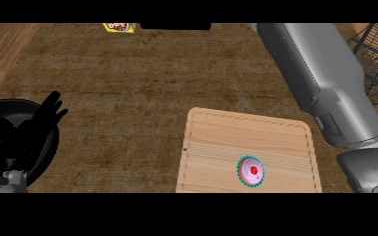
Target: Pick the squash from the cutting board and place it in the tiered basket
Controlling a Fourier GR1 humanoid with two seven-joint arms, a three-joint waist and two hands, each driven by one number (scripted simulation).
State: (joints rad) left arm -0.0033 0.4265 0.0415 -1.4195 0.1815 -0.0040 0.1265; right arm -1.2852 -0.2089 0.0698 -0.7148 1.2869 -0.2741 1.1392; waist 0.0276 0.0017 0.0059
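A pale wooden cutting board (249,152) lies on the brown tabletop (140,75), toward the lower right of the head view. On the board, close to its near edge, sits a small round thing with a teal rim, a pink face and a red centre (251,171). No squash can be made out on the board or anywhere else in the view.

The right forearm (317,80) reaches up across the right side toward the far right corner, where part of a dark wire basket (367,47) shows at the edge. The right hand itself lies outside the view.

The left hand (40,122) rests at the left edge over a round black dish (50,152), its fingers straight, spread apart and pointing up, holding nothing.

A yellow packet (119,27) shows at the far edge of the tabletop.
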